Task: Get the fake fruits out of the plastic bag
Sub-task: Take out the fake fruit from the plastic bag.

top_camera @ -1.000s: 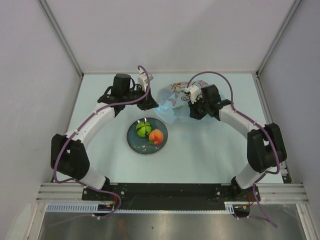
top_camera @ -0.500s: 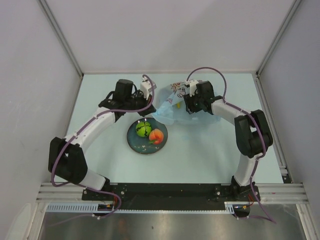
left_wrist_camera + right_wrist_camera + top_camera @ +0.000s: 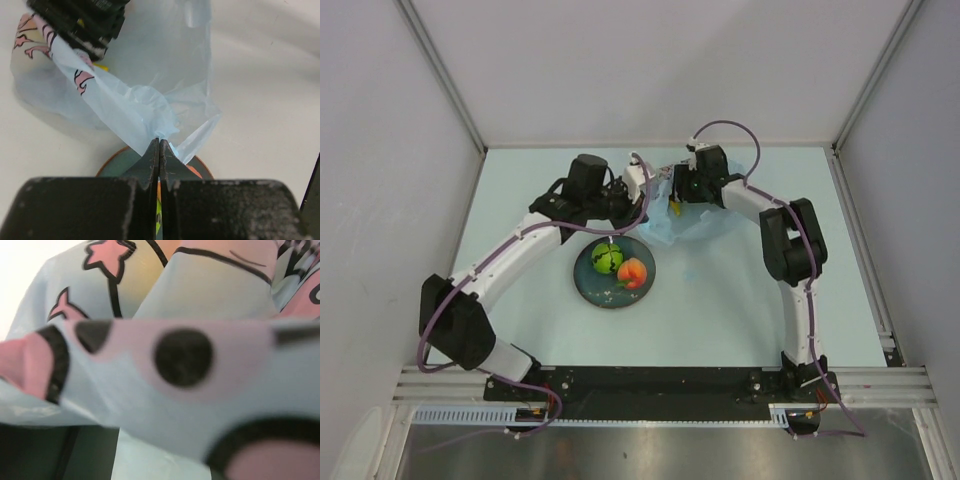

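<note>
The light blue plastic bag [image 3: 705, 218] lies at the back of the table, and its pink and black print fills the right wrist view [image 3: 180, 390]. My left gripper [image 3: 159, 144] is shut on a bunched corner of the bag, just above the plate. My right gripper [image 3: 680, 196] is pushed against the bag's left end. Its left finger [image 3: 45, 455] stands well off centre, so the jaws are apart, while film hides the other finger. A yellow fruit [image 3: 672, 208] shows at the bag beside that gripper. A green fruit [image 3: 607, 259] and a peach [image 3: 633, 271] rest on the plate.
The dark round plate [image 3: 595, 290] sits in front of the bag, near the table's middle. Both arms curve inward and meet at the bag, their wrists close together. White walls enclose the table on three sides.
My right gripper has swung left and back to the bag's left end, and its jaws have come apart. My left gripper has moved right, still pinching the bag's corner.
</note>
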Controlling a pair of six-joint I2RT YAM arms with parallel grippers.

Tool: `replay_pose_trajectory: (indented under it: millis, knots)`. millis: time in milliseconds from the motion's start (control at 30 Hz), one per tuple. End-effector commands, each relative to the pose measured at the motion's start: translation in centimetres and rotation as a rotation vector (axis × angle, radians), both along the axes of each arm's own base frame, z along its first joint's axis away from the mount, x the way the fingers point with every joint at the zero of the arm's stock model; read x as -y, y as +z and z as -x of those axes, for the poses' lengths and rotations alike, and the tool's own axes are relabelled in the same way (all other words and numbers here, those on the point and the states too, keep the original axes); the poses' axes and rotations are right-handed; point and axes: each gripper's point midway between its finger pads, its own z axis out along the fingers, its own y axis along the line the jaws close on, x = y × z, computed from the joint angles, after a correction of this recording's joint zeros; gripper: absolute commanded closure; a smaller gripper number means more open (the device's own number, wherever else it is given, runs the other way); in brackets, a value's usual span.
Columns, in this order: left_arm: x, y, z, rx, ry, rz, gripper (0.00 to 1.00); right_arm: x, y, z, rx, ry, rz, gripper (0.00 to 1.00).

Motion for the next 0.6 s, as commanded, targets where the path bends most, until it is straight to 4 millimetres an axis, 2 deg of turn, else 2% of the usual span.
replay_pose_trajectory:
  millis: [0, 33, 200, 267, 333, 433, 467, 500, 533, 567]
  knots:
    - [1.5, 0.7, 0.0, 0.038, -0.048, -0.006, 1.00, -1.3, -0.2, -1.7, -0.013, -0.106, -0.049, 0.35]
    - [1.7, 0.9, 0.1, 0.041, -0.053, -0.004, 1.00, -1.6, -0.6, -1.6, -0.008, -0.111, -0.030, 0.37]
    - [1.7, 0.9, -0.1, 0.049, -0.047, -0.009, 1.00, -0.6, -2.8, -2.7, 0.008, -0.215, 0.062, 0.41]
    - [1.7, 0.5, -0.2, 0.037, -0.037, -0.009, 1.00, -1.0, -3.0, -3.0, 0.048, -0.184, 0.090, 0.50]
    - [1.8, 0.2, -0.5, 0.026, -0.020, -0.006, 1.00, -1.1, -2.3, -3.1, 0.069, -0.157, 0.099, 0.65]
    - [1.9, -0.3, -0.9, 0.014, 0.003, -0.002, 1.00, -0.6, -1.0, -2.7, 0.093, -0.092, 0.118, 0.73]
    - [1.9, -0.3, -1.0, 0.013, 0.011, 0.001, 1.00, -0.5, -1.3, -2.0, 0.080, -0.057, 0.125, 0.76]
    - [1.9, -0.3, -1.2, 0.015, 0.018, 0.004, 1.00, 0.3, -0.9, -1.9, 0.096, -0.024, 0.169, 0.79]
    - [2.0, -0.2, -1.5, 0.020, 0.020, 0.010, 1.00, 0.9, 0.4, -1.4, 0.106, -0.016, 0.182, 0.82]
    - [2.2, -0.2, -1.7, 0.024, 0.022, 0.012, 1.00, 1.2, 0.2, -0.2, 0.092, 0.018, 0.184, 0.82]
